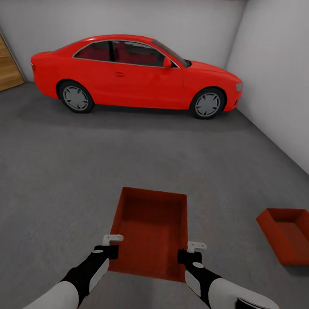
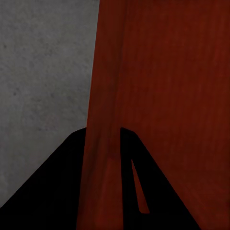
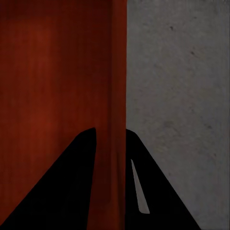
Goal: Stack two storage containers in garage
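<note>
I am in the garage, over its dark grey floor point(image 1: 59, 177). One orange-red storage container point(image 1: 150, 230) hangs in front of me, held by both arms. My left gripper point(image 1: 111, 248) is shut on its left side wall point(image 2: 100, 143), one dark finger on each face. On the opposite side, my right gripper point(image 1: 190, 254) is shut on the right wall point(image 3: 119, 143) the same way. The second storage container point(image 1: 289, 240) rests on the floor at the lower right, open side up, apart from the held one.
A red car point(image 1: 135, 75) is parked across the back of the room. A pale grey wall point(image 1: 284, 74) runs along the right side. A wooden-slat door point(image 1: 6, 67) shows at the far left. Open floor lies between me and the car.
</note>
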{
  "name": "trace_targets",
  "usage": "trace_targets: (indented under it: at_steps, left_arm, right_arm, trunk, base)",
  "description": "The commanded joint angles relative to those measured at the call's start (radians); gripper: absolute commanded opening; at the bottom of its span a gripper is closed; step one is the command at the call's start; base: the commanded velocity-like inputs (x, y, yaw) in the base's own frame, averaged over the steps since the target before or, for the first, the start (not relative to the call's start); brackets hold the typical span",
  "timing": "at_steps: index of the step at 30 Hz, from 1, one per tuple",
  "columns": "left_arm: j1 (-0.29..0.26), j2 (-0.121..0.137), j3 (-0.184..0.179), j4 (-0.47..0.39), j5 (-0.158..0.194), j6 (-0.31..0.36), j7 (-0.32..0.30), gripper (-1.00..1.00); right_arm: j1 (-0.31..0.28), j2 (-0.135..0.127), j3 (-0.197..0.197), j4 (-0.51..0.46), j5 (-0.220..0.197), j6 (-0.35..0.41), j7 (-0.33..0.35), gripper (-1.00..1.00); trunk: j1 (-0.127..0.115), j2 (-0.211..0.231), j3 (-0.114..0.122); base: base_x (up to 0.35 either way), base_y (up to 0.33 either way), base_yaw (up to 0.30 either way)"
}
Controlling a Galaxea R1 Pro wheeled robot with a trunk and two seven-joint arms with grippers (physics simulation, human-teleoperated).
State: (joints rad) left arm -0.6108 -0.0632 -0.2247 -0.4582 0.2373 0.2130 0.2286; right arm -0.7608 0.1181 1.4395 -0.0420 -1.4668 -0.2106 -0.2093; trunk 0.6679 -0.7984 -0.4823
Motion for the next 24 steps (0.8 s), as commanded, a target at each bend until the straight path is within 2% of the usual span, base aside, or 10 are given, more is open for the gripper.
trace_targets:
  at_steps: [1,24]
  left_arm:
    - [-0.001,0.042,0.01,-0.043,-0.002,-0.011,0.014,-1.0]
    - [-0.001,0.042,0.01,-0.043,-0.003,-0.01,0.014,-1.0]
  right_arm:
    - [0.0,-0.002,0.02,0.02,-0.014,-0.001,-0.002,-1.0]
    - [0.0,-0.002,0.02,0.02,-0.014,-0.001,-0.002,-1.0]
  trunk:
    - [0.001,-0.001,-0.001]
    - [0.001,-0.001,-0.001]
  base:
    - [0.322,0.0,0.0]
    - [0.322,0.0,0.0]
